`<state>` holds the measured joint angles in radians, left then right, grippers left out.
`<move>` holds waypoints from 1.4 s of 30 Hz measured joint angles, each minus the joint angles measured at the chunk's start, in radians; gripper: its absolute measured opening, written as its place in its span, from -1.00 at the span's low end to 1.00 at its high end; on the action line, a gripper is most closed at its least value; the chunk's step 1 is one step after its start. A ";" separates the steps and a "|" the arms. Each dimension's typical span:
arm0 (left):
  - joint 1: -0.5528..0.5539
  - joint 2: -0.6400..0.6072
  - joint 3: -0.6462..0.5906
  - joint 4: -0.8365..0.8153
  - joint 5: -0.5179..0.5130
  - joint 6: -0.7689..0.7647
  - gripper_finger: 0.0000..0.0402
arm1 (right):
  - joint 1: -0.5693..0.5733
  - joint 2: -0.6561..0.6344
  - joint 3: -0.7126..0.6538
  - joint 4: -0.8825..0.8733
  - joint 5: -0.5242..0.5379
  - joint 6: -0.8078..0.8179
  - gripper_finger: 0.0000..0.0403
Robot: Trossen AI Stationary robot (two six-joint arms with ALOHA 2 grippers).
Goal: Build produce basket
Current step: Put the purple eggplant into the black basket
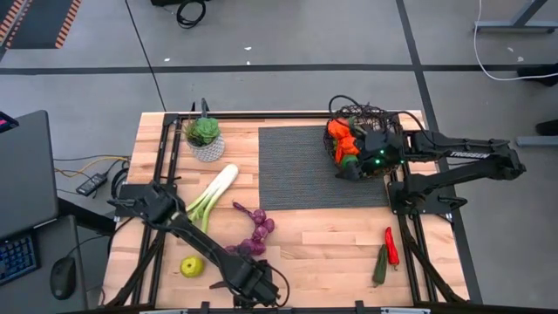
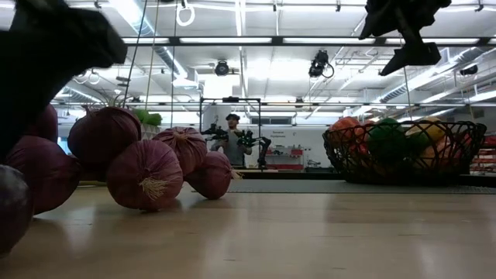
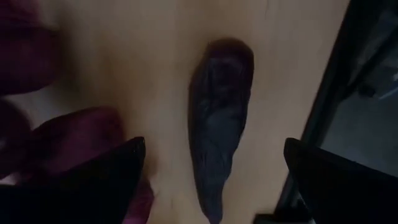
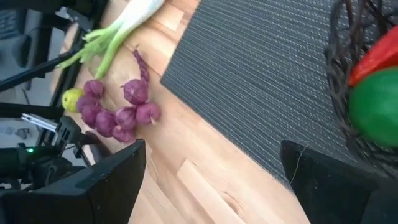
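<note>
The dark wire basket (image 1: 390,122) stands at the far right of the table, on the corner of a grey mat, and holds orange, red and green produce (image 1: 342,139); it also shows in the low view (image 2: 403,151). My right gripper (image 1: 351,169) hangs open over the basket's near rim (image 4: 339,37). My left gripper (image 1: 260,286) is low at the table's near edge and open (image 3: 213,146), with a finger on each side of a dark purple aubergine (image 3: 221,93) that lies on the wood. The purple string of bulbs (image 1: 255,231) lies just beyond it.
A leek (image 1: 214,196) lies left of the mat (image 1: 314,166), and a yellow-green fruit (image 1: 192,265) sits near the front left. A red chilli (image 1: 391,246) and a cucumber (image 1: 381,264) lie at the front right. A potted plant (image 1: 206,135) stands at the far left.
</note>
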<state>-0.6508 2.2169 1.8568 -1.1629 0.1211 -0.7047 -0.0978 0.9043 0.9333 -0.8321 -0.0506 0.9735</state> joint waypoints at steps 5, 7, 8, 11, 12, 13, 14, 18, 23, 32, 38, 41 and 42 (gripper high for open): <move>-0.016 0.036 0.000 0.009 0.003 0.018 0.90 | 0.024 0.000 0.000 -0.001 0.007 0.004 0.82; -0.018 0.044 0.000 0.026 0.004 0.018 0.84 | 0.029 0.000 0.000 -0.001 0.008 0.004 0.82; -0.020 0.046 0.000 0.034 0.003 0.018 0.79 | 0.030 0.000 0.000 -0.001 0.008 0.006 0.82; -0.021 0.054 0.000 0.046 0.003 0.019 0.61 | 0.031 0.000 0.000 0.000 0.020 0.023 0.82; -0.020 0.058 0.000 0.045 0.003 0.019 0.54 | 0.032 0.000 0.000 0.000 0.026 0.028 0.82; -0.017 0.061 0.000 0.050 0.003 0.017 0.46 | 0.031 0.000 0.000 0.000 0.029 0.030 0.82; -0.014 0.063 0.000 0.052 0.003 0.017 0.38 | 0.031 0.000 0.000 0.001 0.031 0.030 0.82; 0.010 0.063 0.000 0.054 0.002 0.011 0.01 | 0.032 0.000 0.000 0.001 0.024 0.030 0.82; 0.062 0.029 0.003 0.037 0.020 -0.018 -0.43 | 0.032 0.000 0.000 0.008 -0.020 0.030 0.82; 0.160 -0.125 0.004 0.050 -0.003 -0.100 -0.43 | 0.032 -0.018 0.000 0.025 -0.109 0.030 0.82; 0.229 -0.289 0.004 0.063 -0.167 -0.184 -0.39 | 0.038 -0.054 0.000 0.101 -0.165 0.023 0.82; 0.268 -0.375 0.005 0.094 -0.279 -0.232 -0.39 | 0.046 -0.074 0.000 0.184 -0.149 -0.021 0.82; 0.280 -0.405 0.005 0.116 -0.318 -0.247 -0.39 | 0.049 -0.079 0.000 0.223 -0.141 -0.044 0.82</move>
<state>-0.3710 1.8121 1.8614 -1.0467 -0.1964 -0.9520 -0.0483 0.8254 0.9333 -0.6087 -0.1913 0.9298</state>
